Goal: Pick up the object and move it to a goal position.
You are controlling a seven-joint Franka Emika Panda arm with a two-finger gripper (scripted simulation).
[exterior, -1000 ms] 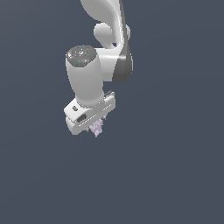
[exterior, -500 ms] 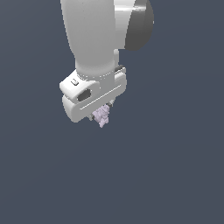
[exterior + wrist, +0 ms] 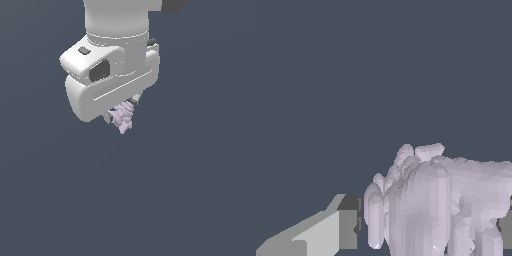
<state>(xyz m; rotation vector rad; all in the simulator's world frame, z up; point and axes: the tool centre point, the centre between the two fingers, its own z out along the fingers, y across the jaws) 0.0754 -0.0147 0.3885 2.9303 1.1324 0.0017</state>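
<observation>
The object [image 3: 123,118] is a small pale lilac lumpy thing hanging under the white robot hand in the exterior view. My gripper [image 3: 120,114] is shut on it, and the hand's body hides most of the fingers. In the wrist view the object [image 3: 441,205] fills the space between the two fingers [image 3: 348,222]. Its bumpy lobes stick out past the fingertips. The object is held up off the surface, with only flat dark ground behind it.
A plain dark blue-grey ground [image 3: 190,190] fills both views. The white arm [image 3: 117,20] rises out of the exterior view's upper edge. No goal marker or other thing shows.
The hand with the object in it has grown much larger in the exterior view and shifted slightly toward that view's right. The grip on the object is unchanged.
</observation>
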